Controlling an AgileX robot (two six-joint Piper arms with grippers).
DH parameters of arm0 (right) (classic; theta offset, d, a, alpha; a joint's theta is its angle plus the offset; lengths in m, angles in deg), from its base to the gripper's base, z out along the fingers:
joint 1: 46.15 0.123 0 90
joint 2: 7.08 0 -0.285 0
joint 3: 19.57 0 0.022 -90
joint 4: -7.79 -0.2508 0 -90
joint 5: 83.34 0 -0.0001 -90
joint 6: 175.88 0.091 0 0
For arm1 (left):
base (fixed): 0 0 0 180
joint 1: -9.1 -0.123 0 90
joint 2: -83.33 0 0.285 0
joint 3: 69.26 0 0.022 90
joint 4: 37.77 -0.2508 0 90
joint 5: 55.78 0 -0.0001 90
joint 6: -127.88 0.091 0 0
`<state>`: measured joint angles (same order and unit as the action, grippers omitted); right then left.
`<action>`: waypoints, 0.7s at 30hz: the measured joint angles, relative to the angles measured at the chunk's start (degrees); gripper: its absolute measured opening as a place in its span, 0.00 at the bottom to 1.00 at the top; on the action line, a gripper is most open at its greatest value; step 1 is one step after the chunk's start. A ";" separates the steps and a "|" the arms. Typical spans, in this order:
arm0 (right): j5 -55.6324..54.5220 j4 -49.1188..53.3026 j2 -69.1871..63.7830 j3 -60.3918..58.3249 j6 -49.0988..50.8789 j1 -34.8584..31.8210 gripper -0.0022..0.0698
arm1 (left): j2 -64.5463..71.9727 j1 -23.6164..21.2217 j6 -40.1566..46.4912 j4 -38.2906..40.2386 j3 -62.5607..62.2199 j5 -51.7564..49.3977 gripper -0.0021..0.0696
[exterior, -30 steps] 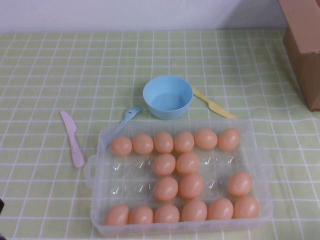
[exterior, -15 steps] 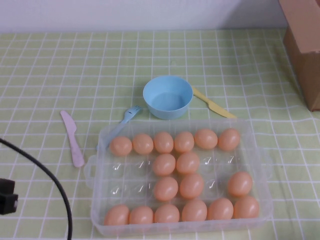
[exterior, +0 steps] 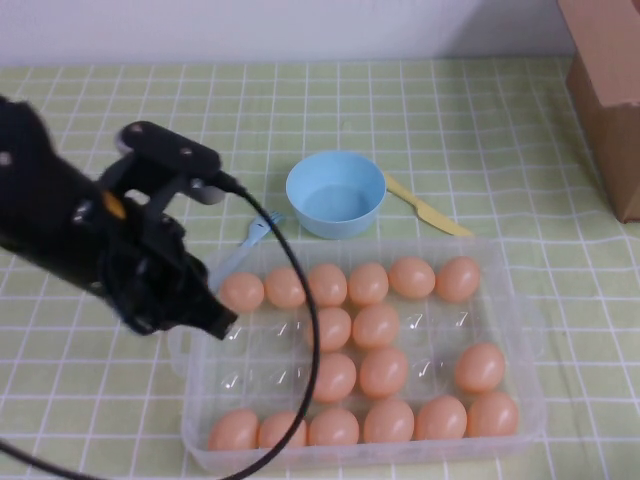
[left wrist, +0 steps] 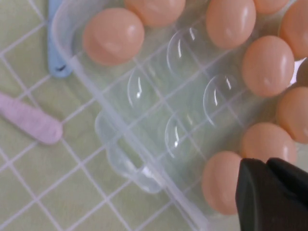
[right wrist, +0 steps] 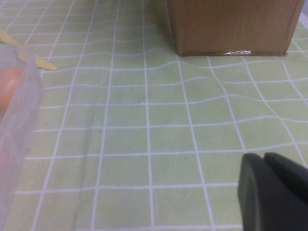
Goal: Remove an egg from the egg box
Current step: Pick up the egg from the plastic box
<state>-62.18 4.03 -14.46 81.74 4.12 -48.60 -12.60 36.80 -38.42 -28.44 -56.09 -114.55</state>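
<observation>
Found the clear plastic rectangular egg box (exterior: 522, 330) lying flat on the green checked tablecloth (exterior: 450, 110), its long axis running left to right across the table and its small handle tab (left wrist: 125, 156) pointing toward the robot's left. Counted full rows of tan eggs (exterior: 368, 284) along the far and near sides, with several empty cups between them at the left end.

Saw the black left gripper (exterior: 218, 325) hanging over that left end, above the empty cups just inside the handle edge. Noted its fingers (left wrist: 257, 197) pressed together, clasping nothing, just beside a near-row egg (left wrist: 220, 183) but apart from it.

Made out the right gripper (right wrist: 274, 190) only from its wrist camera, likewise clenched on nothing, low over bare cloth on the box's right side, with the brown cardboard box (right wrist: 231, 24) beyond.

Spotted a light blue round bowl (exterior: 335, 193) just behind the egg box.
</observation>
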 joint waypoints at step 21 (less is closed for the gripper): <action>0.00 0.00 0.00 0.00 0.00 0.00 0.01 | 25.57 13.39 0.24 -1.23 -11.50 3.93 0.80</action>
<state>-62.18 4.03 -14.46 81.74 4.12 -48.60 12.97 50.19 -38.18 -29.67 -67.59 -110.62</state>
